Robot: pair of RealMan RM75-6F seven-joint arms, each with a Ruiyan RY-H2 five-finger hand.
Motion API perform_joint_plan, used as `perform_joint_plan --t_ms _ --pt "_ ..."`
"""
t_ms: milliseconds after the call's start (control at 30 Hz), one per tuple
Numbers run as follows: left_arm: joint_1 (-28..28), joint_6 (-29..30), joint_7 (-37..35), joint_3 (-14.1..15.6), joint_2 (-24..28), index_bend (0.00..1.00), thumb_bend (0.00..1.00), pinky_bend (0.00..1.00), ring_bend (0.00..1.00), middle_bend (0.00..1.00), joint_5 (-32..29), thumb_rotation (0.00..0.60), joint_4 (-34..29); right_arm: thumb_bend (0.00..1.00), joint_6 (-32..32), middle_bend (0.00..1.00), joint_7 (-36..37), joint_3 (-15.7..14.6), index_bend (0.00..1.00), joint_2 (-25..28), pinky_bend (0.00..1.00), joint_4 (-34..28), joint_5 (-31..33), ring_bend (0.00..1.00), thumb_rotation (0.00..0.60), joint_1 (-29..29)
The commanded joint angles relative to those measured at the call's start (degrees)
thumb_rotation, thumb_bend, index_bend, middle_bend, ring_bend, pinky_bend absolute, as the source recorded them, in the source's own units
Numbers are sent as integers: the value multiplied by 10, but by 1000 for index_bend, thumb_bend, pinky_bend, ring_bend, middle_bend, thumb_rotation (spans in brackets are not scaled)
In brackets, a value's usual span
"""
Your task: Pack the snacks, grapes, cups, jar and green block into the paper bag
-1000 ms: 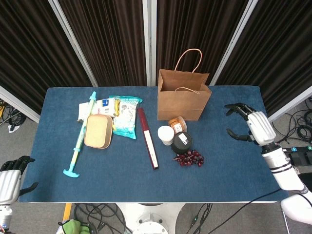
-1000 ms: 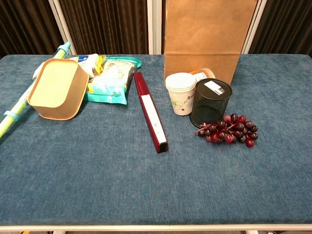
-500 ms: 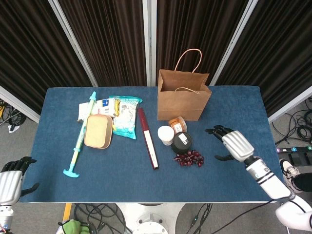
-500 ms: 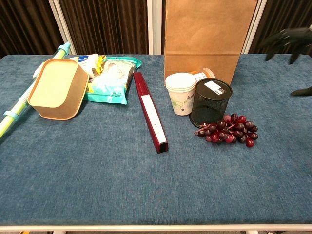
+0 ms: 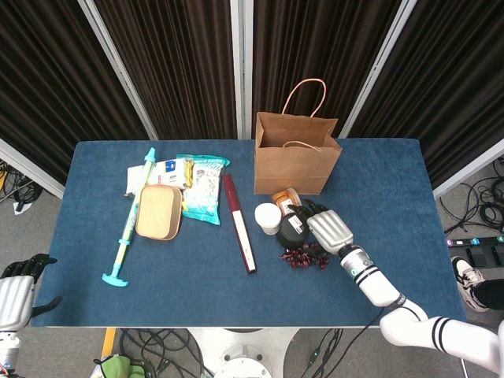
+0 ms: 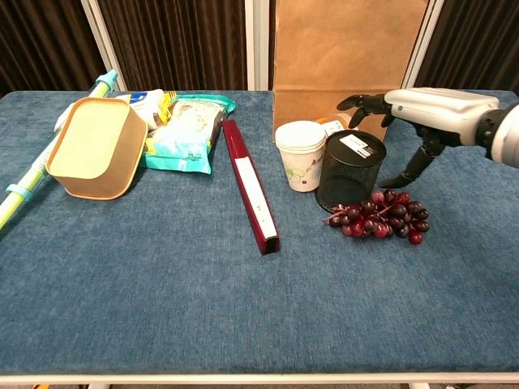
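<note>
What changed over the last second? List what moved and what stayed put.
The right hand swept in from the table's right edge toward the middle and now hovers open over the black mesh cup and the grapes, holding nothing. The left hand stayed off the table's near left corner. The paper bag and everything else did not move.

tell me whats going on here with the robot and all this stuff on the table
The robot is packing items into the paper bag, which stands open at the back of the table. Its right hand is open, fingers spread, reaching in over the black mesh cup and the grapes, holding nothing. The white cups, snacks and the rest lie unpacked. The left hand waits off the table's corner.
</note>
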Motion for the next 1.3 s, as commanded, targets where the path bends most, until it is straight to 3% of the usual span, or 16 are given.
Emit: perform_joint_plan --t_ms 33,267,767,933,1033,1300 --pt "0 0 -1 0 0 356 40 264 311 347 0 600 1 107 -3 200 -19 12 115 -18 194 14 25 27 600 9" --pt "0 -1 -3 0 0 356 41 264 311 347 -2 600 3 114 -19 202 -30 14 150 -38 194 29 53 27 600 23" --pt "0 -3 -6 0 -2 356 41 264 311 347 -3 600 8 128 -11 256 -19 4 252 -47 209 31 50 66 600 22" --pt "2 -1 -7 0 -1 357 41 264 311 347 -4 600 7 220 11 382 0 4 347 -44 276 22 32 167 600 15" --pt "3 0 -7 1 -1 357 41 264 311 347 -4 600 7 248 28 437 30 6 407 -28 309 5 11 211 600 7" --pt "3 2 -2 0 3 357 40 264 311 347 -2 600 3 248 120 433 138 30 413 73 311 -94 -87 215 600 -20"
